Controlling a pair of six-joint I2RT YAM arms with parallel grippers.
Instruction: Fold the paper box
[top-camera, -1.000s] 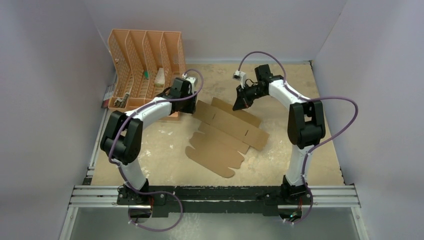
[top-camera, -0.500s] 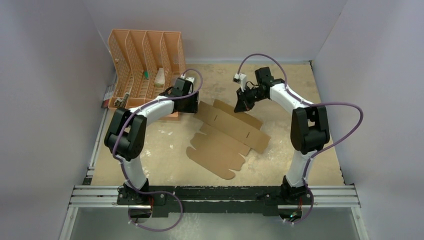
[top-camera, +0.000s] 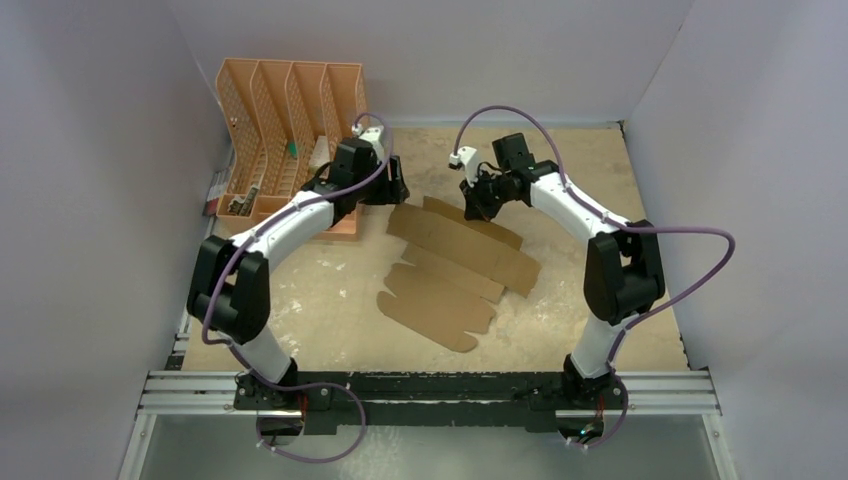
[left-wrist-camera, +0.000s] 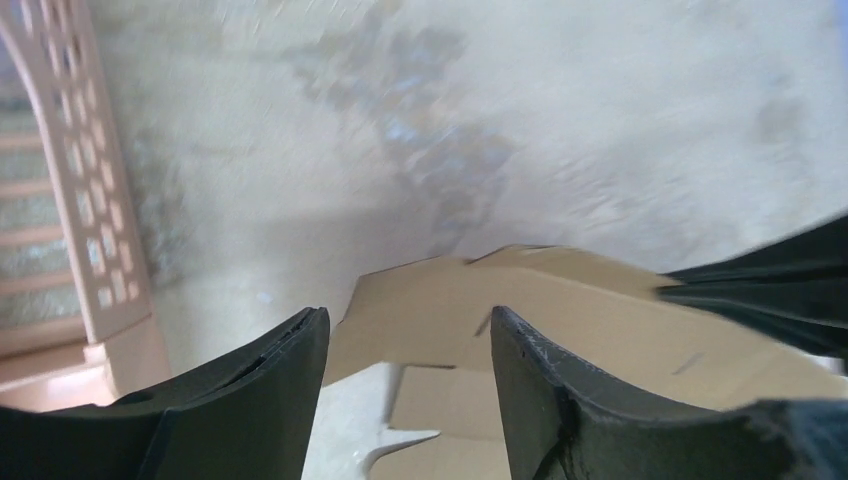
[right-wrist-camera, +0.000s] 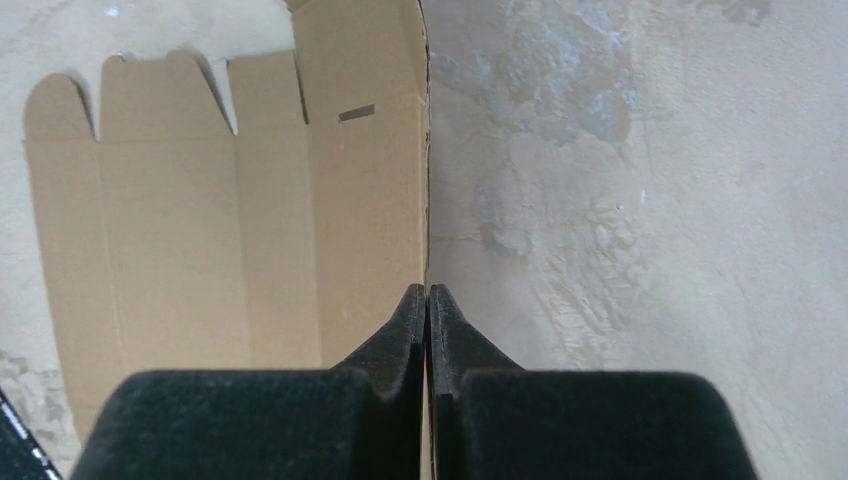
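the paper box (top-camera: 455, 268) is a die-cut sheet in the middle of the table (top-camera: 330, 290), flaps spread, its far part held up off the table by the right gripper. the right gripper (right-wrist-camera: 428, 305) has its fingers pressed together on the sheet's thin far edge, which runs straight into the seam between them. the left gripper (left-wrist-camera: 406, 320) hovers with fingers apart, a far corner of the cardboard showing between them; i cannot tell if it touches. the risk, i judge, is the shallow pinch: lifting the panel further could slip it free, or drag the whole light sheet along instead of creasing it, unless the left side pins it. the tabletop is pale, worn board with whitish scuffs. plain lavender-grey walls (top-camera: 100, 150) close it in, an orange file organiser (top-camera: 290, 120) stands far left, and a metal rail (top-camera: 430, 392) carries the arm bases.
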